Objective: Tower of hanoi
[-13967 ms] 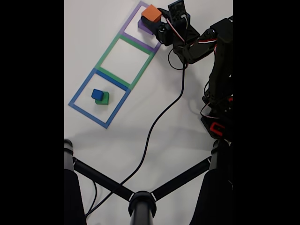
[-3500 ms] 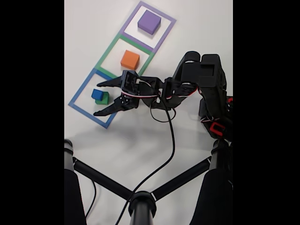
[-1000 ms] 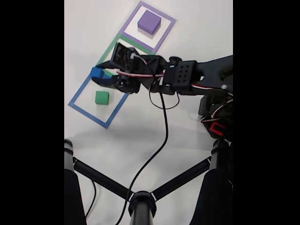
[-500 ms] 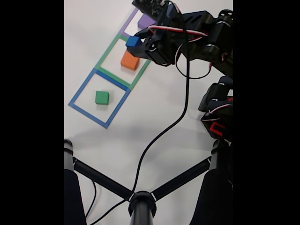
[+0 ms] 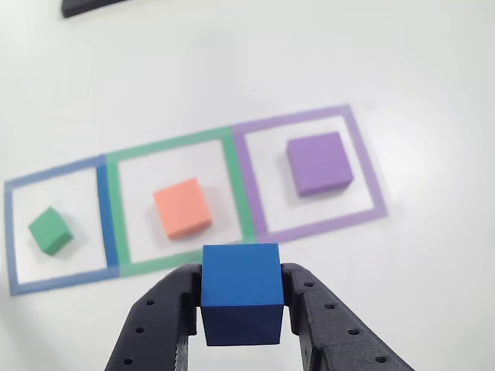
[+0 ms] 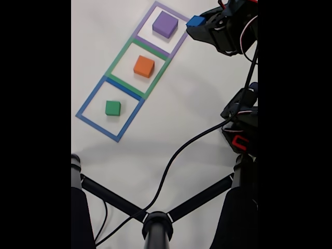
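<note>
Your gripper [image 5: 240, 297] pinched the blue cube [image 5: 240, 292] above table; green block [image 6: 112, 108], orange block [image 6: 143, 66], purple block [image 6: 165, 24] sat in separate tape squares.

This looks like a robot test spot, like a lab. A plain white bench [image 6: 171, 104] has three tape squares [image 6: 136, 65] on it, a black cable [image 6: 171, 166], and a black stand [image 6: 155, 223].
</note>
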Controlling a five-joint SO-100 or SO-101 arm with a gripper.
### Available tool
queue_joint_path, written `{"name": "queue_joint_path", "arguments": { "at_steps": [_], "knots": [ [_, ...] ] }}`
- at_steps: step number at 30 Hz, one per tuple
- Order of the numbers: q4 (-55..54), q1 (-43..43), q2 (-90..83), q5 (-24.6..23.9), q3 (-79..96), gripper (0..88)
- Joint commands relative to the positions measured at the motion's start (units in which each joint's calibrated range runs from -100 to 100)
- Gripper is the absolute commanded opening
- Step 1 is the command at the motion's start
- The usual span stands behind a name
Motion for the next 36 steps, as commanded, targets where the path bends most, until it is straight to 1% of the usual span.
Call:
{"name": "queue_joint_path", "arguments": {
  "at_steps": [1,4,6,16,20,25,32,36],
  "knots": [
    [0.83,2.94,-1.25,0.0,-0.89,0.3],
    [-2.16,4.54,-1.65,0.0,3.47,0.4],
    [-6.45,5.91,-2.93,0.0,9.28,0.4],
    [-37.13,11.02,-6.7,0.0,42.0,0.5],
    [-51.78,11.71,-5.66,0.0,53.17,0.6],
    [-67.32,11.63,-1.41,0.0,61.35,0.6],
    [-86.74,11.94,10.85,0.0,64.71,0.8],
    [-94.68,12.93,16.22,0.0,66.17,0.8]
  ]
}}
